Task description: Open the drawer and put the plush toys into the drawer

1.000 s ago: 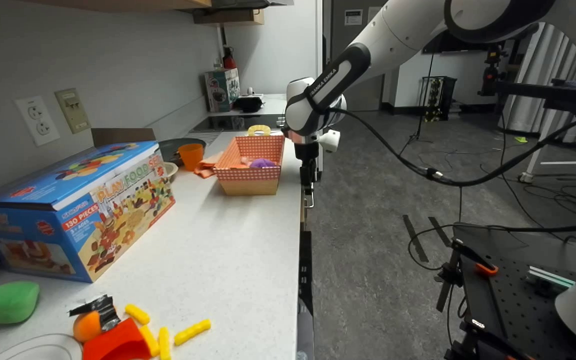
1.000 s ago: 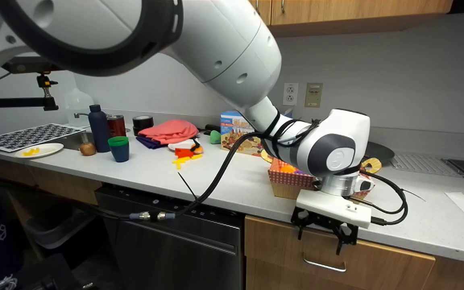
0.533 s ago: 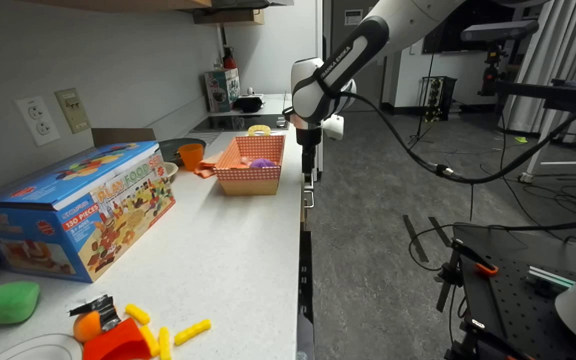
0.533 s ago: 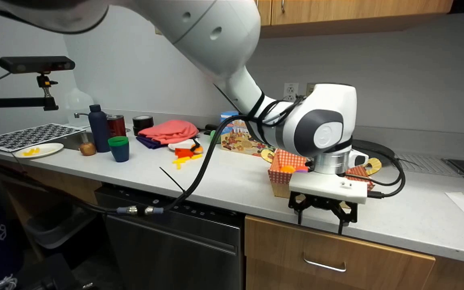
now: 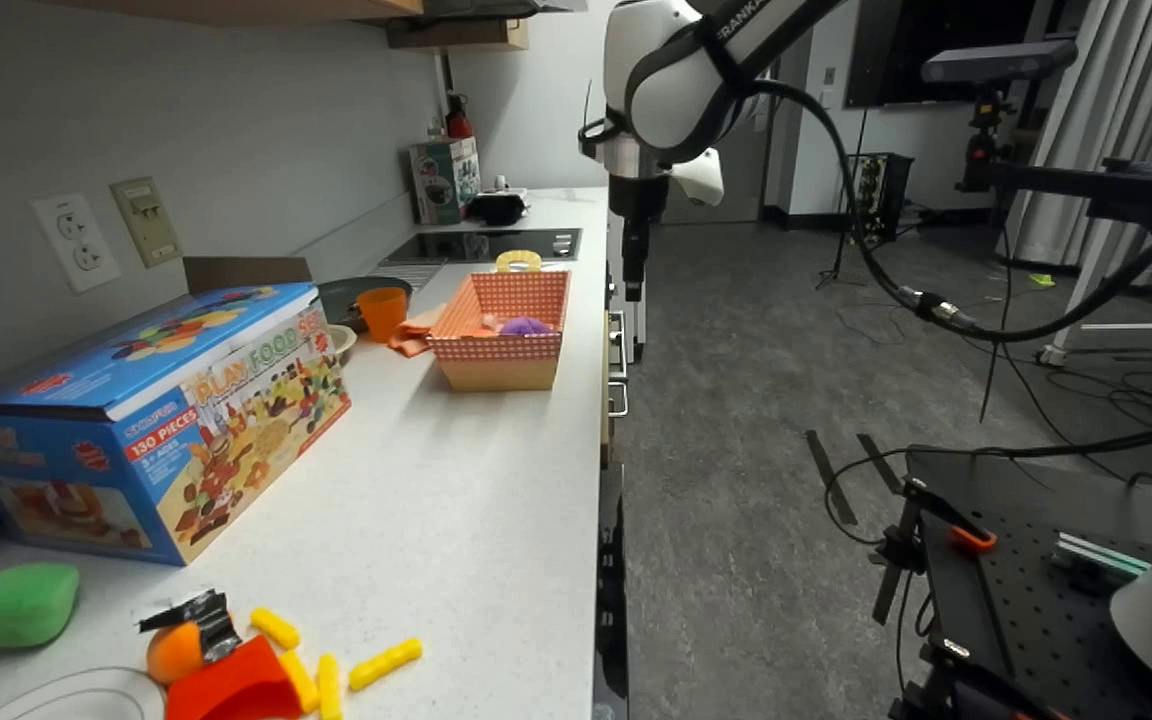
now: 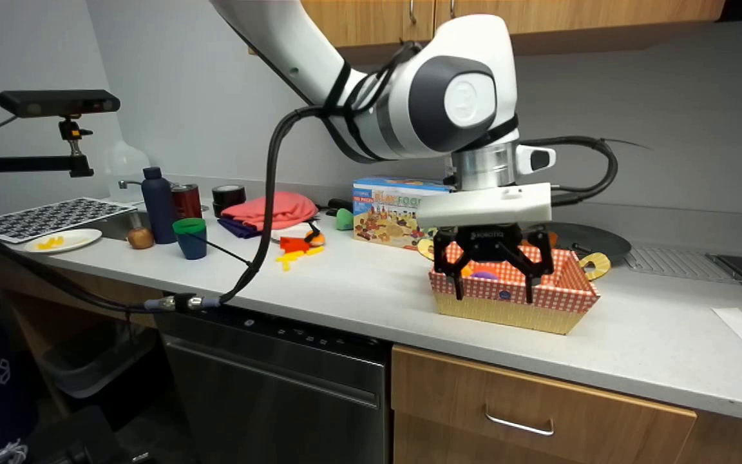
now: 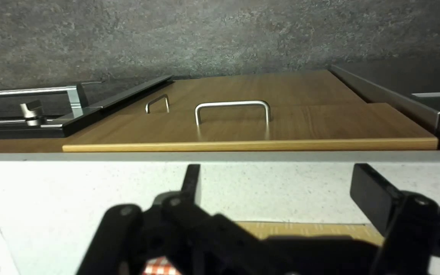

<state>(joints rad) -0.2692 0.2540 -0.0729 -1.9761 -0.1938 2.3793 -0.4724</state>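
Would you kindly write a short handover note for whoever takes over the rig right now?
Gripper: open, empty, raised near the front edge of the counter.
Drawer: wooden front, looks shut; nothing grips its metal handle.
An orange plush toy and a purple one are in the checked basket; a green lump on the counter near the play-food box may count too.
Done: nothing that shows; the drawer's inside is hidden.
Left: open the drawer, likely by the handle, then put the toys in.

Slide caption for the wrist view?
Open tool seen against the white countertop, with the wooden drawer front and its metal handle past the edge.
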